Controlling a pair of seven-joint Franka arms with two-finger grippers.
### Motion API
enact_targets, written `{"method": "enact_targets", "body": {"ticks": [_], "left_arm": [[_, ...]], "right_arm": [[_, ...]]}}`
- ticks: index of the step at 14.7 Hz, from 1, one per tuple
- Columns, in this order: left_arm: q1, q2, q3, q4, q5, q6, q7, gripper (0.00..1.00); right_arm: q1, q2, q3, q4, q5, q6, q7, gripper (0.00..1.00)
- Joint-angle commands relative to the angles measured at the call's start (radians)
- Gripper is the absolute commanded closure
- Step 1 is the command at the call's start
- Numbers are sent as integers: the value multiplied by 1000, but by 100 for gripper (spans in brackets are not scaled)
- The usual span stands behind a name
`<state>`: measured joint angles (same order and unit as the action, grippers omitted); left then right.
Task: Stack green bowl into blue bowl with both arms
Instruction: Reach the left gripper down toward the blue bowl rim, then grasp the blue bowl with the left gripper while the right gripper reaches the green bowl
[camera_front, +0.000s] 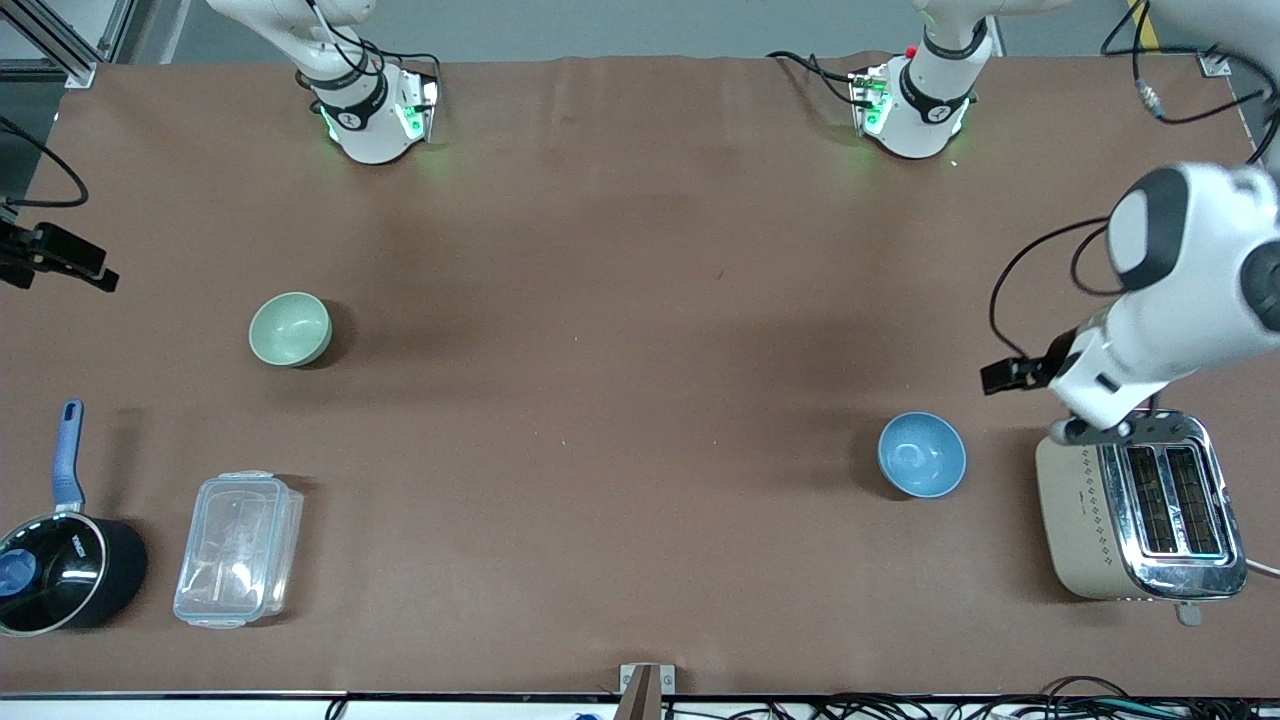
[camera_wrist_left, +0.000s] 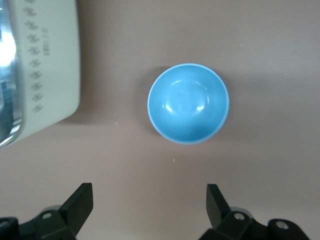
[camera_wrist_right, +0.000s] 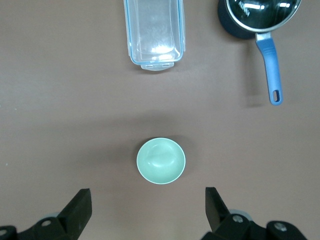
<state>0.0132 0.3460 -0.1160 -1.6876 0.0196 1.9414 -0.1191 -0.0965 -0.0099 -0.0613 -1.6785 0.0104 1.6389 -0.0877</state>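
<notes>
The pale mint-green bowl (camera_front: 290, 328) stands upright and empty toward the right arm's end of the table. It also shows in the right wrist view (camera_wrist_right: 161, 161). My right gripper (camera_wrist_right: 147, 210) hangs high above the table beside it, open and empty. The sky-blue bowl (camera_front: 921, 455) stands upright and empty toward the left arm's end, beside the toaster. It also shows in the left wrist view (camera_wrist_left: 188, 103). My left gripper (camera_wrist_left: 148, 207) is open and empty, up in the air beside the blue bowl. The left arm (camera_front: 1180, 290) reaches over the toaster.
A beige and chrome toaster (camera_front: 1140, 505) stands at the left arm's end. A clear plastic container (camera_front: 238, 548) and a black pot (camera_front: 60, 570) with a blue handle (camera_front: 68, 452) lie nearer to the front camera than the green bowl. Brown cloth (camera_front: 620, 350) covers the table.
</notes>
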Motion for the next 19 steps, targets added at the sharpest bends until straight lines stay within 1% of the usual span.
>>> {"method": "enact_targets", "body": {"ticks": [1, 3, 5, 6, 7, 8, 11, 13, 14, 15, 17, 18, 19], "left_arm": [[4, 85, -1, 9, 19, 80, 12, 0], [-1, 143, -1, 16, 23, 129, -2, 0], [8, 207, -1, 20, 68, 194, -1, 1], [13, 234, -1, 22, 84, 235, -2, 5], [19, 260, -1, 28, 86, 249, -4, 12], [21, 281, -2, 49, 77, 248, -5, 20], [21, 317, -5, 60, 74, 249, -5, 43], [21, 327, -4, 60, 51, 249, -17, 60], [19, 330, -4, 60, 34, 249, -17, 72], [18, 332, -4, 60, 23, 249, -17, 79], [8, 332, -10, 71, 7, 249, -20, 96], [5, 330, -16, 103, -9, 239, -33, 99], [-4, 324, -28, 117, -13, 202, -34, 99]], "right_arm": [[-34, -76, 6, -157, -12, 74, 5, 0], [-52, -136, 6, -287, -7, 139, 0, 0], [-58, -180, 5, -407, -6, 194, 0, 0], [-75, -202, 5, -468, -6, 223, 0, 0], [-91, -217, 5, -534, -6, 263, 0, 0], [-94, -217, 1, -578, -6, 281, -1, 0], [-111, -209, -9, -671, 0, 346, -3, 1], [-123, -199, -11, -752, 3, 480, -27, 2], [-130, -176, -9, -783, 8, 545, -41, 3], [-132, -144, -11, -796, 28, 591, -50, 3], [-150, -58, -9, -794, 95, 618, -105, 4], [-164, -18, -11, -796, 136, 651, -157, 5], [-172, 19, -11, -796, 161, 671, -197, 5]]}}
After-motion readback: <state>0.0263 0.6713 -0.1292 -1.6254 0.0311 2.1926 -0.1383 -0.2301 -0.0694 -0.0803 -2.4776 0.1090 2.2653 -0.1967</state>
